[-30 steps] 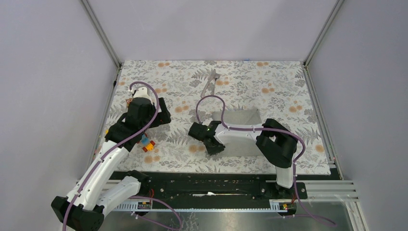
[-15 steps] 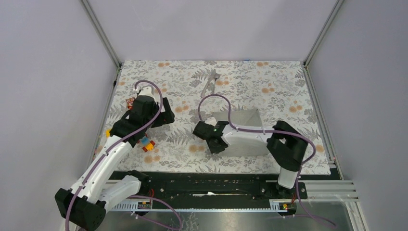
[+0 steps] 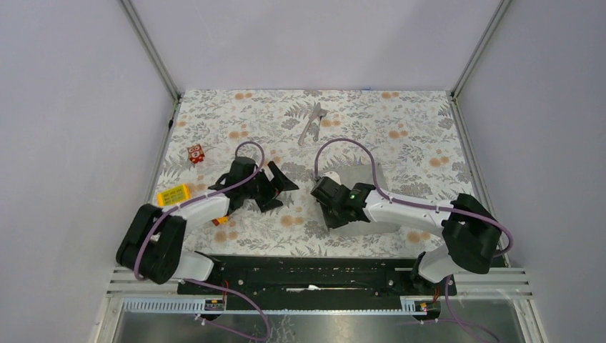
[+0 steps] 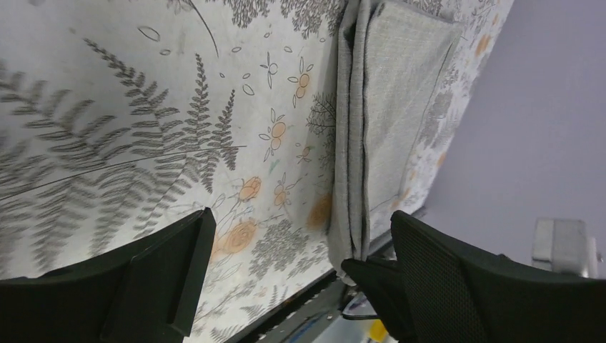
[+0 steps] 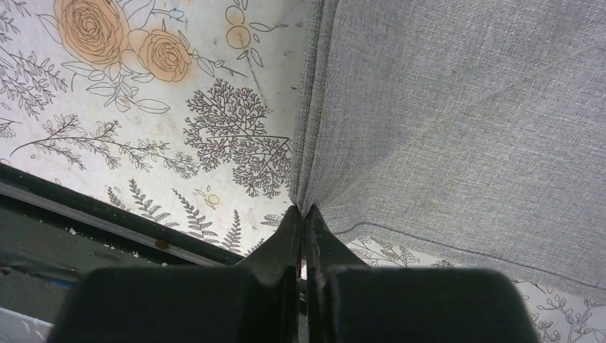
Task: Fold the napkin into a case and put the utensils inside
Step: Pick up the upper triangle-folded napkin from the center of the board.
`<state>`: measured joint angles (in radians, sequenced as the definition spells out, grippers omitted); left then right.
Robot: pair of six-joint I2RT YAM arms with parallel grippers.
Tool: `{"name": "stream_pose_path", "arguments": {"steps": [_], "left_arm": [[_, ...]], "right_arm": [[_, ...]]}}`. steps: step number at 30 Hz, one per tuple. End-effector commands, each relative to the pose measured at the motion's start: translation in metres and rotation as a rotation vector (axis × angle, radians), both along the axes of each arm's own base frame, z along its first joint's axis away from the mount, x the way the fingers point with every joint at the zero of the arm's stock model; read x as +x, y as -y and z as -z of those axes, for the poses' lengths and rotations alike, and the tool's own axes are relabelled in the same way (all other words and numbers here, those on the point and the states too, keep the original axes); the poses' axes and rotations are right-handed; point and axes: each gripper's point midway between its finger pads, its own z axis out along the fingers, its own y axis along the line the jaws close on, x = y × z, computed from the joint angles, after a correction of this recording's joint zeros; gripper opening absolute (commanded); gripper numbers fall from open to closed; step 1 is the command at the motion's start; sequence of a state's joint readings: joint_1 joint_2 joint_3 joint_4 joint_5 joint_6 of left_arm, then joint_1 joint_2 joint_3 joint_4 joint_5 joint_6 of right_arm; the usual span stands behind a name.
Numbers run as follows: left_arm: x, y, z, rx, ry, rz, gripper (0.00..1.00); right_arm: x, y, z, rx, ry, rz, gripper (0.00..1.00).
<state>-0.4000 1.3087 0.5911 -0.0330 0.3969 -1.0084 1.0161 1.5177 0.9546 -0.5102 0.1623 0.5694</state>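
Note:
The grey napkin (image 3: pixel 354 175) lies folded on the floral cloth at centre right, its layered left edge showing in the left wrist view (image 4: pixel 400 86). My right gripper (image 3: pixel 333 218) is shut on the napkin's near-left corner, the cloth (image 5: pixel 464 107) pinched between its fingertips (image 5: pixel 304 214). My left gripper (image 3: pixel 289 196) stands wide open just left of that corner, with nothing between its fingers (image 4: pixel 301 216). The right gripper's black tip (image 4: pixel 371 275) holding the corner shows beside the left gripper's right finger. The utensils (image 3: pixel 312 123) lie together at the far middle of the table.
A red toy block (image 3: pixel 196 153), a yellow block (image 3: pixel 174 194) and a small coloured block (image 3: pixel 221 220) lie on the left of the floral tablecloth (image 3: pixel 414 136). The black rail (image 3: pixel 307 268) runs along the near edge, close below both grippers.
My left arm has swung from the left side toward the napkin, still open. My right gripper has closed on the napkin's near-left corner and shifted slightly right.

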Motion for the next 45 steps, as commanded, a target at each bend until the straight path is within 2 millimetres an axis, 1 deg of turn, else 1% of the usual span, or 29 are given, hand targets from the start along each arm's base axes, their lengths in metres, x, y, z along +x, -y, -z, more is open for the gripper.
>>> {"name": "stream_pose_path", "arguments": {"steps": [1, 3, 6, 12, 15, 18, 21, 24, 26, 28, 31, 34, 35, 37, 38, 39, 40, 42, 45], "left_arm": [[0.021, 0.048, -0.035, -0.284, 0.057, 0.0, 0.99], [0.022, 0.062, -0.026, -0.296, 0.039, -0.015, 0.99], [0.028, 0.076, -0.01, -0.31, 0.022, -0.071, 0.98], [0.045, 0.087, 0.027, -0.315, -0.034, -0.138, 0.84], [0.053, 0.095, 0.035, -0.338, -0.046, -0.143, 0.76], [0.06, 0.096, 0.041, -0.329, -0.044, -0.159, 0.71], [0.063, 0.096, 0.05, -0.308, -0.058, -0.165, 0.63], [0.067, 0.093, 0.057, -0.273, -0.05, -0.183, 0.55], [0.072, 0.092, 0.058, -0.243, -0.037, -0.184, 0.52], [0.076, 0.094, 0.058, -0.232, -0.026, -0.179, 0.5], [0.081, 0.096, 0.057, -0.242, -0.016, -0.177, 0.41], [0.085, 0.091, 0.053, -0.233, 0.0, -0.177, 0.31], [0.087, 0.088, 0.052, -0.224, 0.008, -0.179, 0.27], [0.09, 0.081, 0.047, -0.204, 0.021, -0.179, 0.1], [0.09, 0.077, 0.044, -0.196, 0.025, -0.179, 0.02], [0.09, 0.072, 0.039, -0.187, 0.033, -0.18, 0.0], [0.09, 0.065, 0.032, -0.176, 0.044, -0.182, 0.0], [0.085, 0.047, 0.021, -0.133, 0.045, -0.183, 0.0], [0.076, 0.015, -0.009, -0.057, 0.076, -0.197, 0.0]], "right_arm": [[0.011, -0.002, -0.018, 0.081, 0.041, -0.018, 0.0], [0.012, -0.001, -0.021, 0.1, 0.045, -0.02, 0.0], [0.013, 0.0, -0.024, 0.118, 0.049, -0.03, 0.0], [0.013, 0.0, -0.027, 0.147, 0.053, -0.041, 0.0], [0.012, 0.001, -0.028, 0.157, 0.057, -0.042, 0.0], [0.011, 0.004, -0.029, 0.163, 0.058, -0.04, 0.0], [0.012, 0.006, -0.032, 0.171, 0.063, -0.041, 0.0], [0.011, 0.007, -0.033, 0.177, 0.063, -0.041, 0.0], [0.01, 0.008, -0.032, 0.174, 0.06, -0.043, 0.0], [0.01, 0.008, -0.031, 0.176, 0.058, -0.044, 0.0], [0.008, 0.009, -0.03, 0.176, 0.056, -0.048, 0.0], [0.006, 0.006, -0.031, 0.187, 0.045, -0.072, 0.0], [0.004, 0.004, -0.031, 0.196, 0.037, -0.087, 0.0], [-0.002, -0.004, -0.032, 0.228, 0.011, -0.129, 0.0], [-0.004, -0.008, -0.034, 0.247, 0.002, -0.147, 0.0], [-0.006, -0.013, -0.035, 0.263, -0.005, -0.16, 0.0], [-0.008, -0.019, -0.038, 0.279, -0.008, -0.179, 0.0], [-0.016, -0.039, -0.048, 0.322, -0.003, -0.232, 0.0], [-0.035, -0.089, -0.071, 0.464, -0.029, -0.33, 0.0]]}}
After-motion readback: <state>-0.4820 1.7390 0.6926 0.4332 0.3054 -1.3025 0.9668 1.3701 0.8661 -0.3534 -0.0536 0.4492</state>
